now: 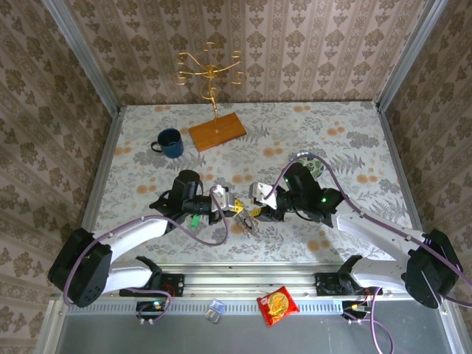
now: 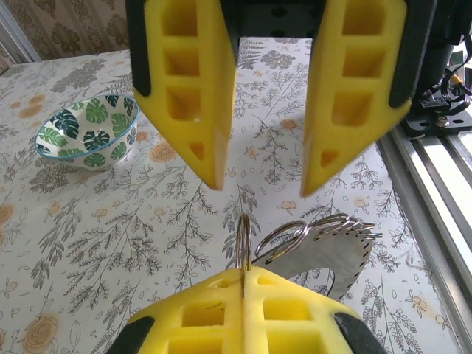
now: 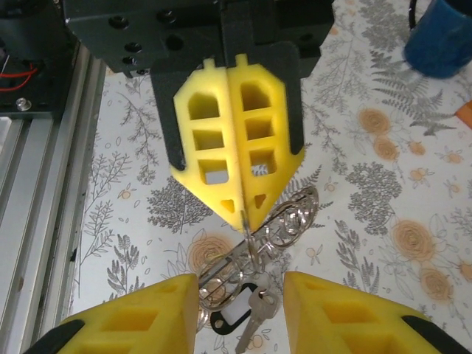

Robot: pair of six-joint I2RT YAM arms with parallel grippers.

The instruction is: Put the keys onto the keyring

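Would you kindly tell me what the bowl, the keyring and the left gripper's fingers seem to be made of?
The bowl looks like glazed ceramic: glossy, with a green leaf print. The keyring seems to be thin metal wire with a grey sheen. The fingers of the left gripper look like matte yellow plastic, perhaps printed, with hollow cells.
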